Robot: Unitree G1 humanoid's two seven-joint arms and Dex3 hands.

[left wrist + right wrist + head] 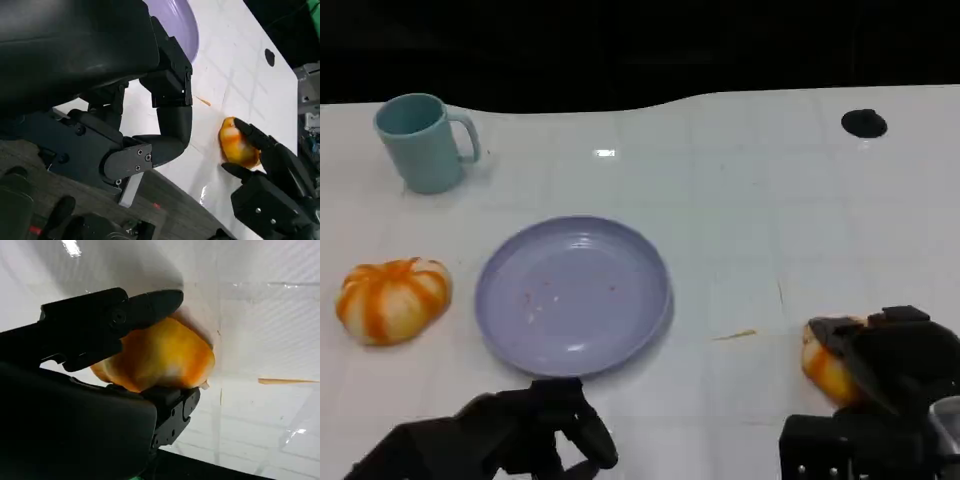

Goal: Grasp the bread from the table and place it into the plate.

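An orange-yellow bread (825, 365) lies on the white table at the front right, right of the plate. My right hand (895, 380) is open around it, with black fingers (125, 315) over one side and another under the opposite side of the bread (165, 357). In the left wrist view the bread (239, 145) still touches the tabletop inside the right hand (272, 190). The lilac plate (570, 295) stands bare at the table's middle. My left hand (520, 430) hovers at the front edge just below the plate, fingers (170, 125) curled in with nothing in them.
A teal mug (420, 140) stands at the back left. A round orange-and-white striped bun (395, 300) lies left of the plate. A black round spot (864, 123) marks the back right, and a thin orange streak (735, 335) lies between plate and bread.
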